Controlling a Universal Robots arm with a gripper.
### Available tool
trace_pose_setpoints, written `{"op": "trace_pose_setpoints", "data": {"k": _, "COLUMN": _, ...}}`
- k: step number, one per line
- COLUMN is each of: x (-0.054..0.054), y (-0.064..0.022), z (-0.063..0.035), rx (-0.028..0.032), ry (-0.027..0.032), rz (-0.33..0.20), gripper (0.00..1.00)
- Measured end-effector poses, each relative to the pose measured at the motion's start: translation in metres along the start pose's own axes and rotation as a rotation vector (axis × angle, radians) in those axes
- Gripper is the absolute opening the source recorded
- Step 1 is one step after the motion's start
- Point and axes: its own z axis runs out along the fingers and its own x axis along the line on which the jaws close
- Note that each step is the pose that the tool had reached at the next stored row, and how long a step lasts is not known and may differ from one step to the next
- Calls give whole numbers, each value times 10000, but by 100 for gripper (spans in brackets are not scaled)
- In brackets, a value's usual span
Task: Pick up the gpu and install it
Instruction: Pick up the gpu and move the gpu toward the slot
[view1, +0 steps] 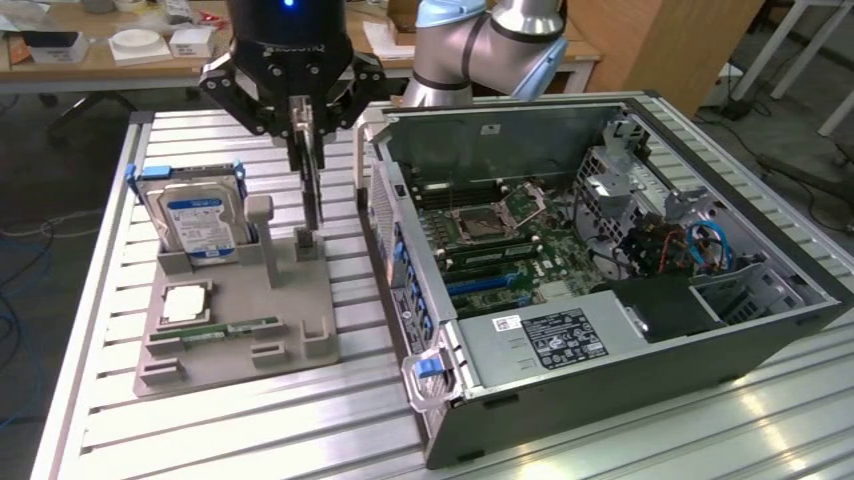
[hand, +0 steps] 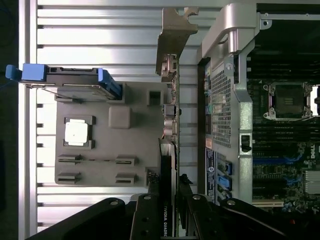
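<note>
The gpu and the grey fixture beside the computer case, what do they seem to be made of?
gpu: a thin card, likely circuit-board laminate, with a dull silvery sheet-metal end bracket, bent and notched. Grey fixture: probably moulded or printed plastic, uniformly matte with no glints.

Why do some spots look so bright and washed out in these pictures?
Exterior view: light glares off the metal table near the computer case. Wrist view: the table and the processor chip bleach white, while the gripper holding the gpu looks dark.
</note>
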Motion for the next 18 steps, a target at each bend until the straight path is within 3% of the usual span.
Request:
{"op": "trace_pose_setpoints", "data": {"k": 10, "x": -301, "y": 9, "z": 5, "rx": 1, "ry": 87, "rz": 6, "gripper": 26}}
{"op": "trace_pose_setpoints", "data": {"k": 18, "x": -379, "y": 18, "z": -77, "rx": 0, "ry": 110, "rz": 9, "gripper": 26}}
